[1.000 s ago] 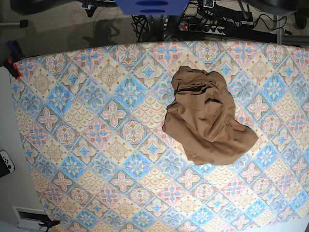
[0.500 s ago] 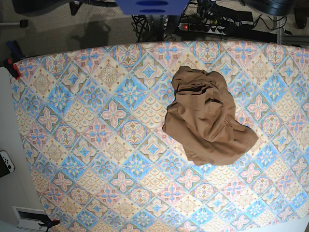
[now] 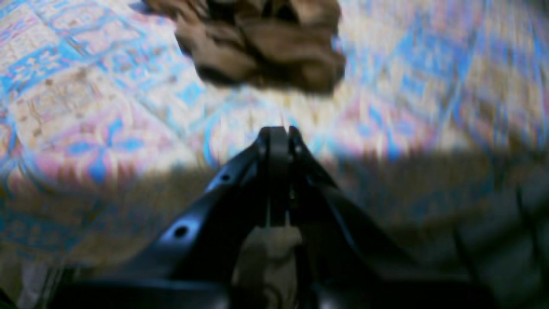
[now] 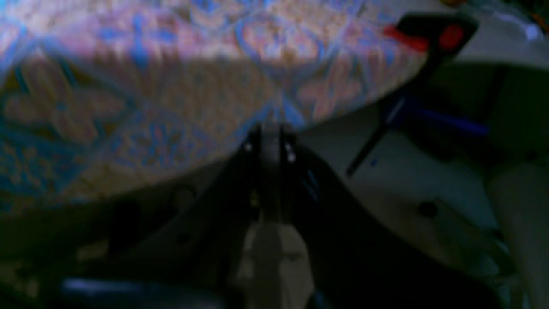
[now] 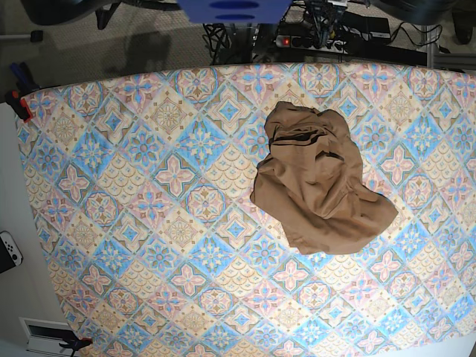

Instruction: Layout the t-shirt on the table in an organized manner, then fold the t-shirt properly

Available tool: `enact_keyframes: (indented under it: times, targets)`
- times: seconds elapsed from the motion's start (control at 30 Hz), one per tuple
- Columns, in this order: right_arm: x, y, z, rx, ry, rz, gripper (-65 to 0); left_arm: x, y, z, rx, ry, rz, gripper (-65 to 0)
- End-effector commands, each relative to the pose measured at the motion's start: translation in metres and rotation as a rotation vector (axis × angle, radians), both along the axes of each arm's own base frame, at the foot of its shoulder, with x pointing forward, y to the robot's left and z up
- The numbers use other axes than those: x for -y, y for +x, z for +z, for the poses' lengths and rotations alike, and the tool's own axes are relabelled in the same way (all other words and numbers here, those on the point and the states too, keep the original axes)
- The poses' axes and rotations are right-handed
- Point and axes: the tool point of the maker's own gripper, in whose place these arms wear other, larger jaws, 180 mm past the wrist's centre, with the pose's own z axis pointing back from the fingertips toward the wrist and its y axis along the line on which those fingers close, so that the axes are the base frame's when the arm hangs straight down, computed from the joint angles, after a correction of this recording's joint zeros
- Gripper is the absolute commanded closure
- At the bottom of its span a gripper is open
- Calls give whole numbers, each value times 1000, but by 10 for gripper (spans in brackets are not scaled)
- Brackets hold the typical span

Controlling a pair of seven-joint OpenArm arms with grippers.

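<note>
Crumpled tan-brown fabric t-shirt (image 5: 318, 177) right of centre on the pastel diamond-tiled table (image 5: 134, 193).
Left wrist: left gripper (image 3: 278, 131) pinched together, empty, shirt ahead. Right wrist: right gripper (image 4: 269, 128) together over table corner.

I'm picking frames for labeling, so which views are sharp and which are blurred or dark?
Base view: sharp and evenly lit, the t-shirt crisp on the table. Left wrist view: smeared by blur, lower half in shadow, left gripper dark. Right wrist view: blurred and dim, right gripper nearly black.
</note>
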Motion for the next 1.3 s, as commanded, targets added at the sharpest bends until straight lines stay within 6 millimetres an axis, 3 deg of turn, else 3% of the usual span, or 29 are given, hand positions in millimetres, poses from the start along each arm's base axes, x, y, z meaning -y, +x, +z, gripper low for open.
enact_keyframes:
  times: [0.0, 0.2, 0.3, 0.57, 0.63, 0.73, 0.9, 1.17, 1.27]
  targets:
    - [1, -5, 13, 28, -14, 9, -4, -5, 2, 15, 45, -4, 18, 0]
    - [-2, 5, 44, 97, -41, 51, -5, -25, 23, 49, 144, -18, 2, 0]
    - [-3, 13, 58, 121, -50, 71, -5, -27, 36, 58, 135, -26, -11, -8]
    - [-7, 58, 87, 81, -47, 112, -6, -44, 79, 78, 12, 39, -23, -15]
    - [-9, 68, 93, 74, -45, 119, -25, -45, 87, 80, -36, 51, -28, -15]
    - [-12, 85, 102, 56, -43, 127, -121, -47, 97, 74, -114, 76, -42, -20]
    - [-23, 100, 103, 12, -8, 143, -271, -50, 102, 49, -263, 96, -74, -169]
    - [-35, 102, 97, -11, 60, 201, -281, -56, 131, 38, -328, 142, -86, -306]
    - [-40, 99, 81, -93, 101, 215, -312, -58, 140, 35, -355, 187, -106, -351]
